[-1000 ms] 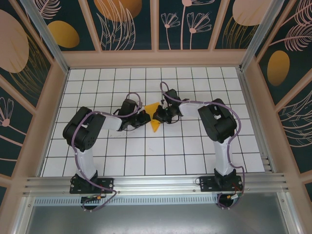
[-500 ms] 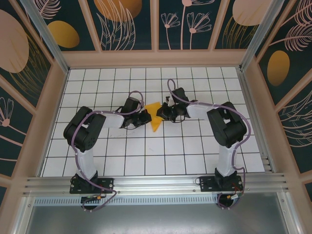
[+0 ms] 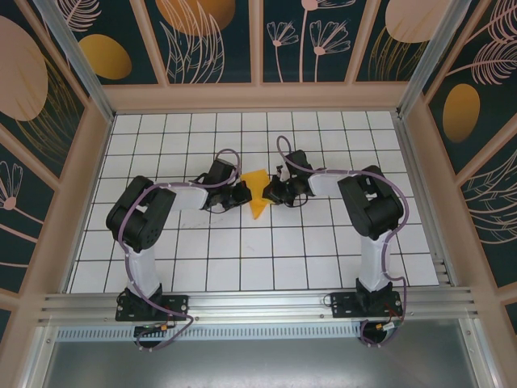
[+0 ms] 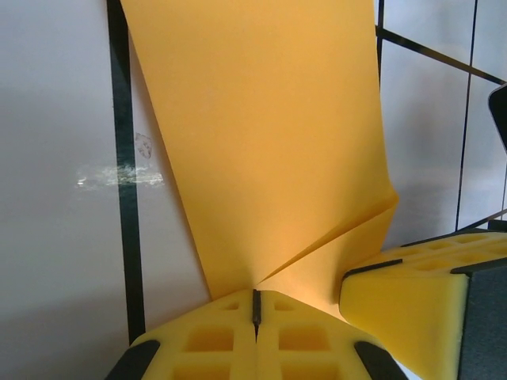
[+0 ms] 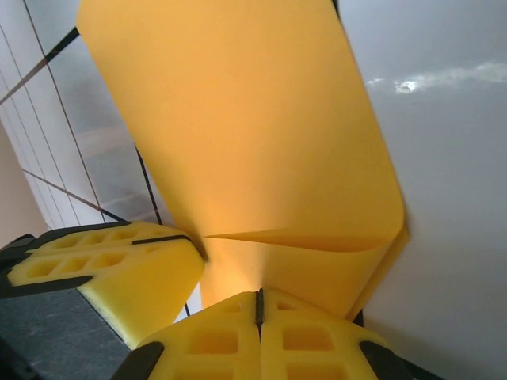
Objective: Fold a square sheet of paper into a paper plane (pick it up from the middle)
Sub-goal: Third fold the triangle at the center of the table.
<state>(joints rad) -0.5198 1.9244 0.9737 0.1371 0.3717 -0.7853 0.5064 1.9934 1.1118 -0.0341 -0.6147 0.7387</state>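
Both the left gripper (image 4: 256,305) and the right gripper (image 5: 258,305) are pinching the folded orange-yellow paper (image 3: 257,194), so any uneven pull is probably risking a tear.

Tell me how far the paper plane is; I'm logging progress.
Done: the thin orange-yellow paper sheet is folded into a pointed form with a visible crease. In hand: the left fingers and right fingers each pinch it from opposite sides. Left: narrowing it into a finished dart.
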